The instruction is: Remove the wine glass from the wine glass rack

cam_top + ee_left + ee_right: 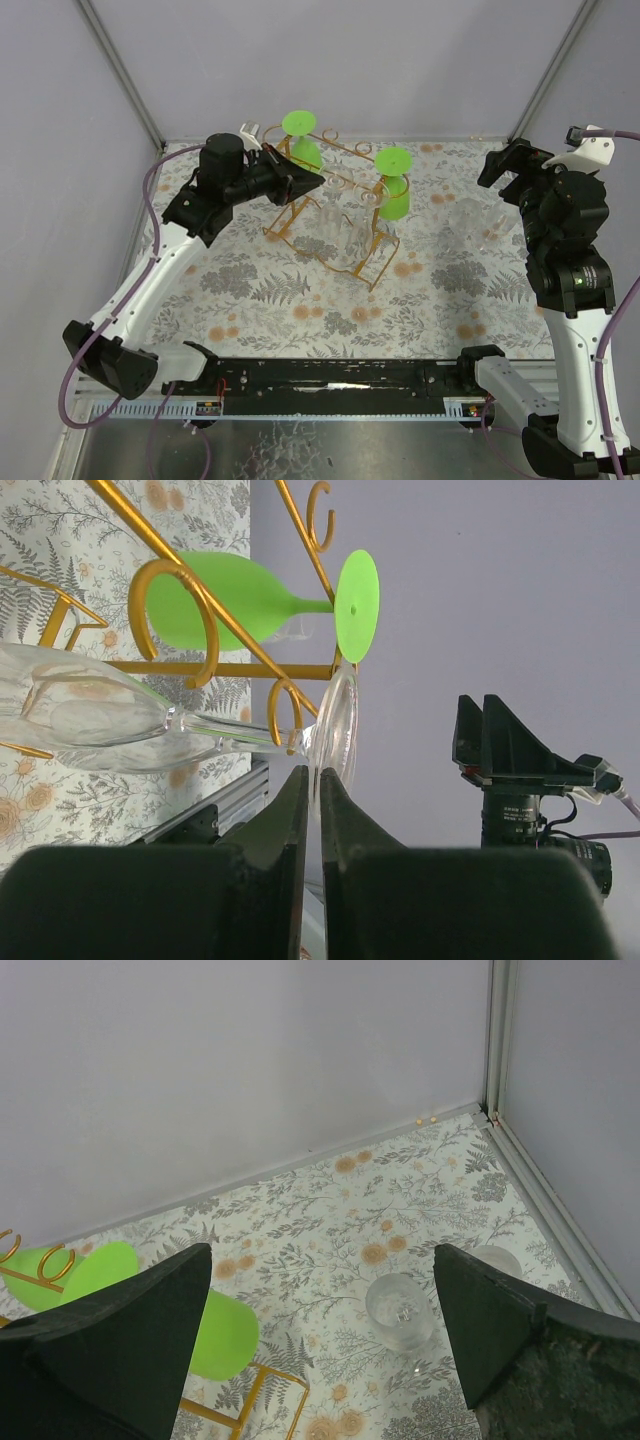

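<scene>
Two fingers pressed tight together: the left claw (312,776) is pinching the thin rim of the foot of the clear wine glass (150,720). That glass hangs in the wine glass rack (176,598), its stem caught between golden curls just beyond the fingertips and its bowl further off to the claw's left in its own camera.

My read is that drawing it out is the step in hand. It wants a slow, straight slide along the rails toward their open end (no twisting, since the hold on that rim is slim and glass is slick). One of the rack's curls wraps the stem right ahead of the tips and could snag the foot.

A green glass (230,600) hangs just past the claw, its foot beside the clear one; I can't tell whether they touch. The right claw (322,1260) is spread wide, well apart, with another clear glass (400,1310) standing on the table (300,1210) below it.
</scene>
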